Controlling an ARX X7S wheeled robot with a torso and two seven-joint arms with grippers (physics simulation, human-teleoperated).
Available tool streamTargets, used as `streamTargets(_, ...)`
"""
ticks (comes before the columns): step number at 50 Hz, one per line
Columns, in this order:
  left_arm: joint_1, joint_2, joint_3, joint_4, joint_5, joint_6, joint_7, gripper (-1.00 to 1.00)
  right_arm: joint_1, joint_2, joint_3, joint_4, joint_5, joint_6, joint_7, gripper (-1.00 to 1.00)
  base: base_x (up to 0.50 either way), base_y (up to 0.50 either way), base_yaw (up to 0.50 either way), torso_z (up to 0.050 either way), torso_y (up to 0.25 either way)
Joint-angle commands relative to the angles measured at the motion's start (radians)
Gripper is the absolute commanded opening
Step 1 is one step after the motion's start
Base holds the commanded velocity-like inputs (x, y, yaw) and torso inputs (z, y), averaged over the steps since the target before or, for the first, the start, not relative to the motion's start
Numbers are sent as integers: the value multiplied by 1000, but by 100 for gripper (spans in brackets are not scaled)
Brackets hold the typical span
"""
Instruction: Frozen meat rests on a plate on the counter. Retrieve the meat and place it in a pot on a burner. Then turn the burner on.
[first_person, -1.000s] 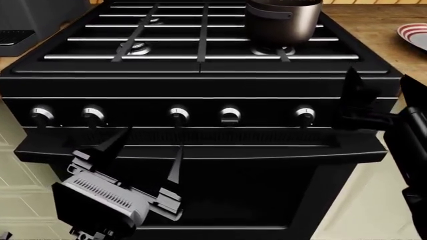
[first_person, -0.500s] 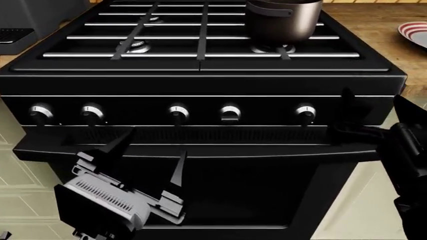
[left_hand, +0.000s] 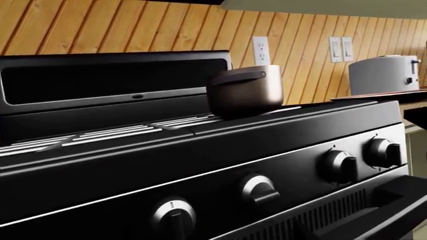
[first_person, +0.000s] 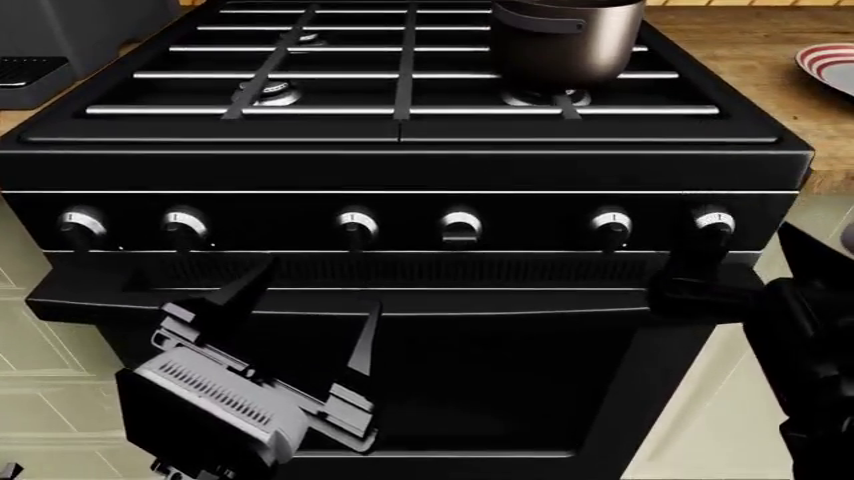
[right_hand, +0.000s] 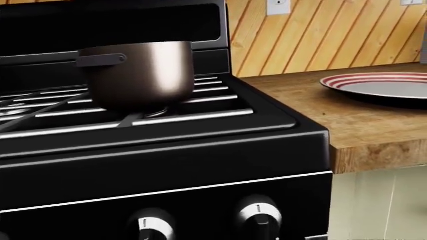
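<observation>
From the head camera I see the pot (first_person: 567, 40) on the stove's burner (first_person: 545, 98) at about one o'clock, and the plate (right_hand: 387, 86) on the counter (right_hand: 347, 125) at two o'clock. The plate looks bare; I can't see the meat, so I judge it is probably in the pot. The knobs remain, and the far-right knob (first_person: 714, 225) is unturned as far as I can tell. My left gripper (first_person: 300, 320) hangs at seven o'clock, jaws wide and empty. My right gripper (first_person: 747, 285) sits just below that knob; its jaws I cannot tell.
</observation>
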Motion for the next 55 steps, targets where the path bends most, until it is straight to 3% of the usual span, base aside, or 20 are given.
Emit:
streamTargets(1, -4, -1, 5, 5, -3, -5, -2, 100, -26, 2, -13, 5, -48, -12, -24, 100, 0, 0, 0, 0, 0)
streamTargets(55, 14, -8, -2, -3, -18, 22, -11, 100, 7, 31, -164, 85, -240, -11, -87, 100, 0, 0, 0, 0, 0)
